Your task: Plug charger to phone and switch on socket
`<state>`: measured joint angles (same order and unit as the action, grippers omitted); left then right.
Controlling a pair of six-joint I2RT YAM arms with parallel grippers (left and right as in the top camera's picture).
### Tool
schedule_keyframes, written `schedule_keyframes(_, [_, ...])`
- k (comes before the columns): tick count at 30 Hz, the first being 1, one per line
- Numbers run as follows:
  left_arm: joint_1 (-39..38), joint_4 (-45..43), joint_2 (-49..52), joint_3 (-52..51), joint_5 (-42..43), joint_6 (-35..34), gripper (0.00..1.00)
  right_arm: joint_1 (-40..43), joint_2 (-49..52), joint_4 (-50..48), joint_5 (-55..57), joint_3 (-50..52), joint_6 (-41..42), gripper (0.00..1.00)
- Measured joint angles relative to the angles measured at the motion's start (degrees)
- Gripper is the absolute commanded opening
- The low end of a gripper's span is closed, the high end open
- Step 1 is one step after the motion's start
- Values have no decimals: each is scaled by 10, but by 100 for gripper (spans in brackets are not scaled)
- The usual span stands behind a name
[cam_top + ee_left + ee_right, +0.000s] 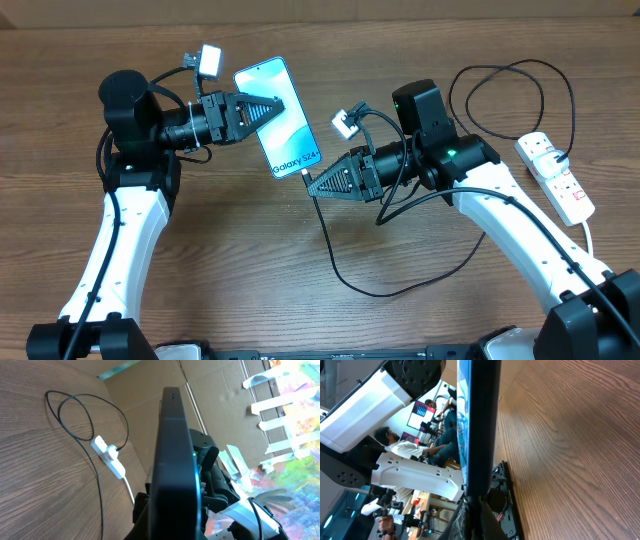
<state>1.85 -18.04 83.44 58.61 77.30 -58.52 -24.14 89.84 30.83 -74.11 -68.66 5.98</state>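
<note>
My left gripper [266, 108] is shut on the phone [279, 118] and holds it by its side, light blue screen facing up, above the table. In the left wrist view the phone [175, 455] shows edge-on between the fingers [175, 527]. My right gripper [313, 183] is shut on the plug end of the charger [327, 240], right at the phone's "Galaxy" end. In the right wrist view the phone's edge [482, 425] rises straight from the fingers [472, 517]; the plug is hidden there. The cable runs over the table to the socket [556, 175], also in the left wrist view [109, 456].
The charger cable forms a wide loop [510, 70] at the back right near the socket. The socket's thick white cord [588, 232] runs towards the front right. The wooden table [250, 260] carries nothing else. A cardboard wall [150, 400] stands behind.
</note>
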Motion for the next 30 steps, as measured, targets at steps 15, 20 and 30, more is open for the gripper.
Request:
schedule_keyframes(15, [0,0,0,0,-19,0,5,-10,0,3,0,0,15,4])
schedule_keyframes(20, [0,0,0,0,-19,0,4,-15,0,2,2,0,15,4])
schedule_keyframes(30, [0,0,0,0,-8,2,4,-15,0,-4,7,0,15,4])
